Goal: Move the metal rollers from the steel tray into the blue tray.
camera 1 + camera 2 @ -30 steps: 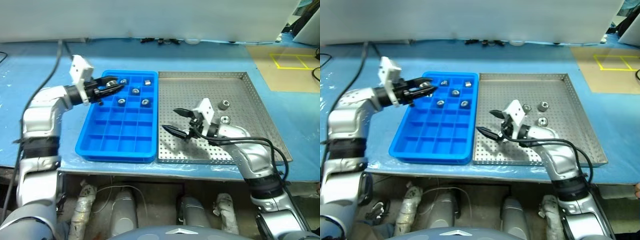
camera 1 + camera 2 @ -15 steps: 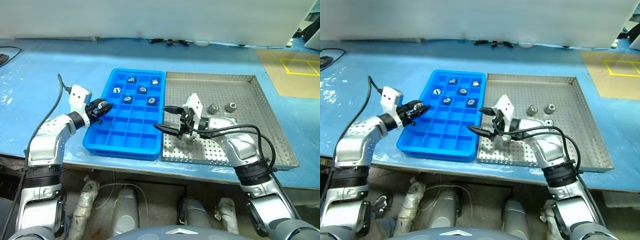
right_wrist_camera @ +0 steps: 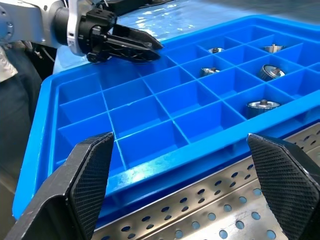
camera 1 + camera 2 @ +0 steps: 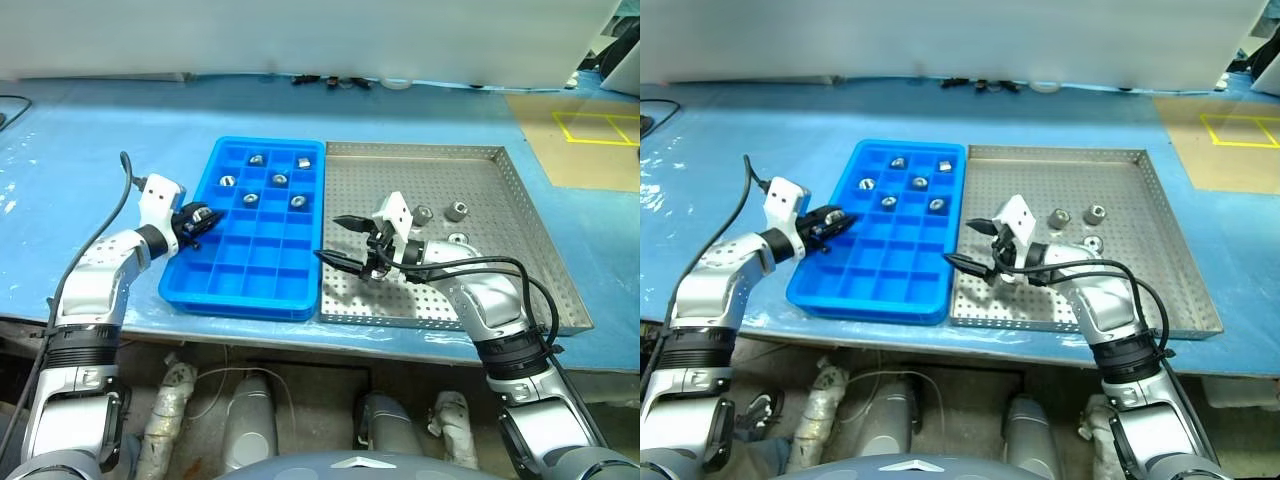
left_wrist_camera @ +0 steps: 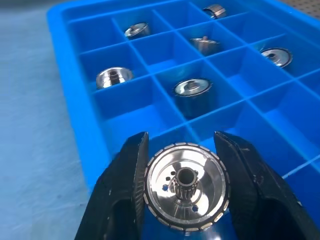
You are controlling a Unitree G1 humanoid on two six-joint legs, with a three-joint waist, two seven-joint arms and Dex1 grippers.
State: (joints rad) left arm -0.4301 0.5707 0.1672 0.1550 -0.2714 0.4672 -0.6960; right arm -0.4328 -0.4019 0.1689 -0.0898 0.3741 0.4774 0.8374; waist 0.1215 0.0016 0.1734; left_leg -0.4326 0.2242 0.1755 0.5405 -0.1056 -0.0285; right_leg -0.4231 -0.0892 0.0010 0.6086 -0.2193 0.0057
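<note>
The blue tray [image 4: 250, 270] lies left of the steel tray [image 4: 520, 270], and the two touch. Several metal rollers [image 4: 279, 180] sit in the blue tray's far compartments. Three more rollers [image 4: 424, 214] lie on the steel tray's perforated floor, just beyond my right arm. My left gripper [image 4: 200, 218] hovers at the blue tray's left rim, shut on a shiny roller [image 5: 186, 195] with a toothed hub. My right gripper [image 4: 332, 240] stands wide open over the steel tray's left edge, with nothing between its fingers [image 3: 85, 185].
The trays rest on a blue-covered table whose front edge [image 4: 300, 325] runs just below them. Small dark objects and a cable [image 4: 325, 80] lie along the back. A brown board with yellow tape [image 4: 590, 125] sits at the far right.
My left gripper sank and drew back left from over the blue tray's far-left compartments to its left rim, still holding the roller. The right gripper stayed in place. The camera view shifted.
</note>
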